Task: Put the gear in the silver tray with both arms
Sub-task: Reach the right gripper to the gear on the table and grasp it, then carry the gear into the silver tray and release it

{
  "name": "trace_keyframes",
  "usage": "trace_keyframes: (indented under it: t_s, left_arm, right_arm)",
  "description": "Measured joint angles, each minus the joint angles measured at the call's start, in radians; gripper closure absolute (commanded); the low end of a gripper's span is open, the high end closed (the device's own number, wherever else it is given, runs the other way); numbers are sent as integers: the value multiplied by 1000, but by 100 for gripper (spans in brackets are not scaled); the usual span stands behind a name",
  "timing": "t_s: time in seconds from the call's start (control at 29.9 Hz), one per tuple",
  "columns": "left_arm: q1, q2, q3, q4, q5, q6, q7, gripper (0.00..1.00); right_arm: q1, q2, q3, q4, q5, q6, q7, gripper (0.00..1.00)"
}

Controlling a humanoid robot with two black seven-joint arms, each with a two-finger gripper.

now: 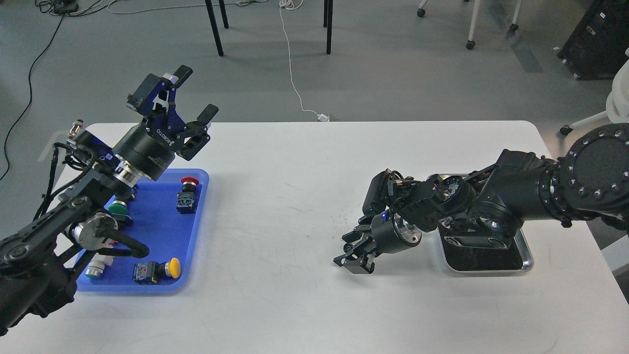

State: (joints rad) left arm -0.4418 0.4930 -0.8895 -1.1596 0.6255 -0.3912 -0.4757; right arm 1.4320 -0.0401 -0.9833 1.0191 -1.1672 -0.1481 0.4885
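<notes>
Head view has my left end effector [193, 95] up over the blue tray [199, 221], fingers apart, right end effector [355, 256] down near the surface [295, 206] beside the silver tray [527, 263], can't tell its fingers, small dark gear visible at them.

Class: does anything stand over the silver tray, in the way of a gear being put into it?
Yes. The right arm extends over the silver tray, covering its rear and middle; only the front strip shows bare. A small dark gear is visible at the right gripper's fingers.
</notes>
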Motion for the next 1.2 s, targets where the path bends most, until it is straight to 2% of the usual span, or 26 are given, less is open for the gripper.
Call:
trace_keyframes:
  t_s: [0.27,0.67,0.77,0.93,1.2]
  left_arm:
    - [0,-4,1,0,0,0,3,2]
    - [0,-5,1,0,0,0,3,2]
    - [0,-5,1,0,0,0,3,2]
    - [0,-10,1,-1,0,0,3,2]
    - [0,-27,10,-14,0,-2,7,2]
  right_arm:
    - [10,0,-15,1,0,1,0,80]
    - [32,-15,-22,12,7,4,0,81]
    - [92,-72,-15,38,16,3,0,81]
    - [182,-233,-14,109,12,9,0,81]
    - [136,-504,-78,126,-87,13,0,80]
